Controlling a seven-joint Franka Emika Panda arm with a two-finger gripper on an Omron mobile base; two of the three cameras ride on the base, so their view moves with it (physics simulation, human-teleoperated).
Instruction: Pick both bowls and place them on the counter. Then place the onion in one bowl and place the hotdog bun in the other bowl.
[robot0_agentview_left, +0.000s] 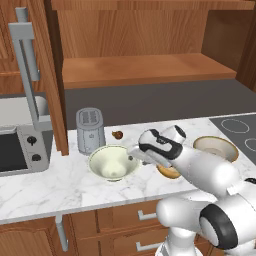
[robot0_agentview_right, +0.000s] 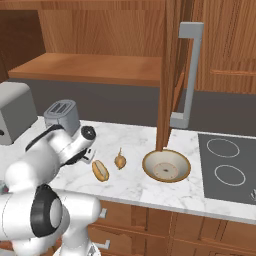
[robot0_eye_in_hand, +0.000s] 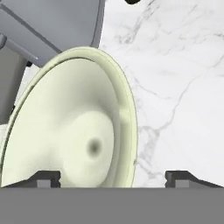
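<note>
Taking the toaster as our landmark and moving rightward from it, we first meet the cream-white bowl, upright on the counter just in front of the toaster and a little to its right. Our gripper hangs at that bowl's right rim with its jaws spread wide; in the hand view the bowl sits between the two tips, so we judge it set down and released, though we cannot quite tell whether a tip touches the rim.

Further right of the toaster lie the hotdog bun and the onion, both bare on the marble, near each other but apart. Furthest right stands the tan-brown bowl, empty.

So we take both bowls as placed. Left for us: the onion into one bowl, the bun into the other.
</note>
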